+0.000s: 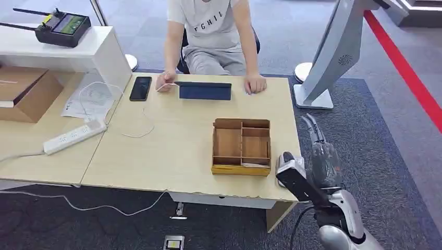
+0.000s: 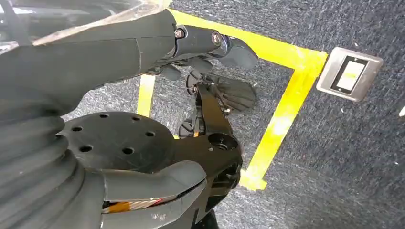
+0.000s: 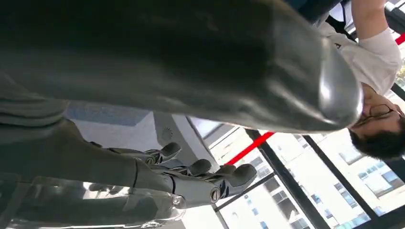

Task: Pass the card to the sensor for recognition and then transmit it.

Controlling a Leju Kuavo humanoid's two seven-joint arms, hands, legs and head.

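A cardboard organiser box (image 1: 241,167) with several compartments stands on the wooden table (image 1: 177,151), near its front right. A pale flat piece, possibly the card (image 1: 254,165), lies in the box's front slot. A dark blue flat device (image 1: 204,90) stands at the far edge between a seated person's hands. My right hand (image 1: 319,152) hovers just off the table's right edge beside the box, its fingers (image 3: 200,176) stretched out and holding nothing. My left hand (image 2: 200,47) hangs above the floor, its fingers extended and empty.
The person (image 1: 213,31) sits behind the table. A black phone (image 1: 140,88) with a white cable lies at the far left. A power strip (image 1: 74,137), papers and a carton (image 1: 26,91) are on the adjoining left table. A white kiosk stand (image 1: 333,52) rises at the right.
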